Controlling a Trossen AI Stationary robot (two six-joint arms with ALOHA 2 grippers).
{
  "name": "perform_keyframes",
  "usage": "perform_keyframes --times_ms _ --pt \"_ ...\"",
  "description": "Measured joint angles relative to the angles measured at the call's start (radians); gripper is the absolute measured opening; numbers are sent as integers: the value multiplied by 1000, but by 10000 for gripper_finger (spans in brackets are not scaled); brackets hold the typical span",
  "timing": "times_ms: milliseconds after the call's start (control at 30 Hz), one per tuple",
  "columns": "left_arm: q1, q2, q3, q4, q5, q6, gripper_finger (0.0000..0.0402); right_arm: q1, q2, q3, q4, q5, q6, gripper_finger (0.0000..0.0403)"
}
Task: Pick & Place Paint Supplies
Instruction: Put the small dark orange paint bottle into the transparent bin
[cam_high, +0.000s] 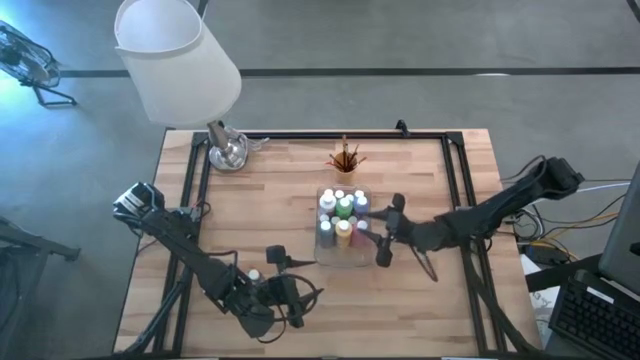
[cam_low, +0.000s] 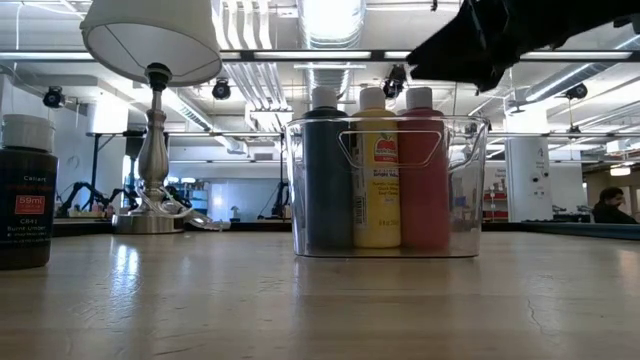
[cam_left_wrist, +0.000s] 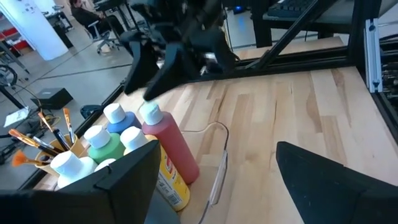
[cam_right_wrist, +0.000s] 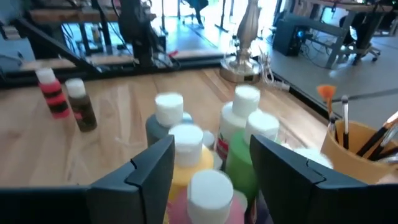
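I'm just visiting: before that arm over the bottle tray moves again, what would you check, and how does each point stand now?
1. Right gripper fingers open: ok, spread apart above the caps.
2. Right gripper empty: ok, nothing between its fingers.
3. Red bottle upright in the clear tray: ok.
4. Left gripper away from the tray: ok, open near the table's front edge.
5. Loose bottles left to collect: not ok, a red-banded bottle and a brown bottle stand outside on the table.
6. Room left in the tray: cannot tell.
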Motion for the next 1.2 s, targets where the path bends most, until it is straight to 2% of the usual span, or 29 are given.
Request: perform_keyframes --times_ms 200,533,667,767,867,933,1200 --pt "-50 -21 0 0 -16 60 304 42 -79 0 -2 -7 -41 214" --pt "-282 -50 25 -4 -94 20 257 143 -118 0 26 -4 -83 200" --pt "-398 -50 45 -50 -189 -76 248 154 -116 0 30 -3 -80 195" --pt "-481 -50 64 -141 -278 -230 246 154 -116 0 39 -3 -78 197" --pt "-535 -50 66 -233 -293 -404 246 153 -115 0 75 -2 -82 201" --pt "-549 -50 64 -304 -264 -521 246 153 -114 0 90 -3 -89 203" --pt "-550 -45 62 -729 49 -993 245 153 -114 0 116 -3 -90 202"
